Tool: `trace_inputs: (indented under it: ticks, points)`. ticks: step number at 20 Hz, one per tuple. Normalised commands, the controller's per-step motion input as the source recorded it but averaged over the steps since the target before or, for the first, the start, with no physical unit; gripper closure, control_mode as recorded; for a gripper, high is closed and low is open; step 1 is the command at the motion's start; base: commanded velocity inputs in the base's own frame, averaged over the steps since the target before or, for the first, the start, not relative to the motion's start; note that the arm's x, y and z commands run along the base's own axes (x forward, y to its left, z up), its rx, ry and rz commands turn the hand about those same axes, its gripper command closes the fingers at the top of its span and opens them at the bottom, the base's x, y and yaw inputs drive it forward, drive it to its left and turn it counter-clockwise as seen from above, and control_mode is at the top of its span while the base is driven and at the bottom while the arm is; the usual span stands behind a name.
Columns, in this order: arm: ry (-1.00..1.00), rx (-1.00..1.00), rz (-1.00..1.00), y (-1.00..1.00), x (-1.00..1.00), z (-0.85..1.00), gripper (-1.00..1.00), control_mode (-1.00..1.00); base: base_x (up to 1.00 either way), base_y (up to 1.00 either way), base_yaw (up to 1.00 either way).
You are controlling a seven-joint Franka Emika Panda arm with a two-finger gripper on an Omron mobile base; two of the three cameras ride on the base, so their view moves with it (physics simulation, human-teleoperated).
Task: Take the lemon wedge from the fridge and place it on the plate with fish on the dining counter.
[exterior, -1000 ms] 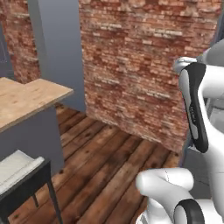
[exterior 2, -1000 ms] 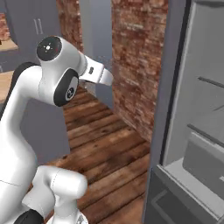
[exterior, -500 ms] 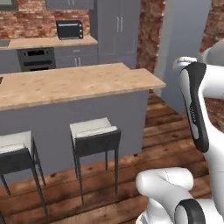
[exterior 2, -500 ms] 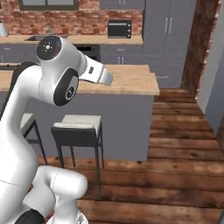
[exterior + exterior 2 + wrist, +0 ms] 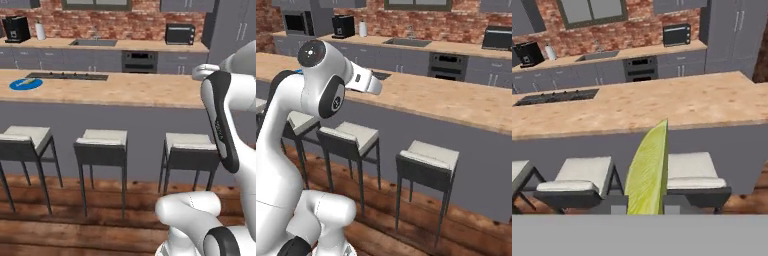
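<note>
The lemon wedge [image 5: 648, 172] stands up large and yellow-green at the bottom of the hand view, its thin tip pointing up, and it is pinched in the gripper, whose jaws are drawn almost together on it; the fingertips themselves are hidden at the lower edge. Beyond the wedge runs the dining bench [image 5: 662, 102], a long light wood-grain top on a grey base, with a black cooktop [image 5: 557, 96] set into its far left end. In the left base view the plate with fish [image 5: 25, 84] lies bright blue on that same bench [image 5: 125, 90] at its left end, just beside the cooktop [image 5: 67, 76] and well apart from the arm, which rises white at the right edge of that view. Under the bench's near edge stand at least four stools with pale seats and dark frames [image 5: 101, 145] on a dark wooden plank floor [image 5: 75, 225]. Behind the bench, along a red brick wall [image 5: 100, 20], runs the wall counter with a sink [image 5: 93, 42], a built-in oven [image 5: 140, 61] below it, a microwave [image 5: 180, 34] to the right, a black coffee machine [image 5: 16, 29] and a pale roll, perhaps paper towel, [image 5: 40, 31] to the left. Tall grey cabinets [image 5: 729, 32] close off the right end of the room.
</note>
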Motion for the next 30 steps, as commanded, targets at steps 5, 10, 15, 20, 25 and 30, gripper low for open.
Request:
trace_inputs:
  ticks: [5, 10, 15, 20, 25, 30]
  points:
    - [0.00, 0.00, 0.00, 0.00, 0.00, 0.00, 1.00, 1.00, 0.98, 1.00, 0.14]
    - [0.00, 0.00, 0.00, 0.00, 0.00, 0.00, 1.00, 1.00, 0.99, 1.00, 0.02]
    - [0.00, 0.00, 0.00, 0.00, 0.00, 0.00, 1.00, 1.00, 0.79, 1.00, 0.00]
    - [0.00, 0.00, 0.00, 0.00, 0.00, 0.00, 1.00, 1.00, 0.77, 1.00, 0.00]
    - [0.00, 0.00, 0.00, 0.00, 0.00, 0.00, 1.00, 1.00, 0.88, 1.00, -0.15]
    - [0.00, 0.00, 0.00, 0.00, 0.00, 0.00, 1.00, 1.00, 0.87, 0.98, -0.33]
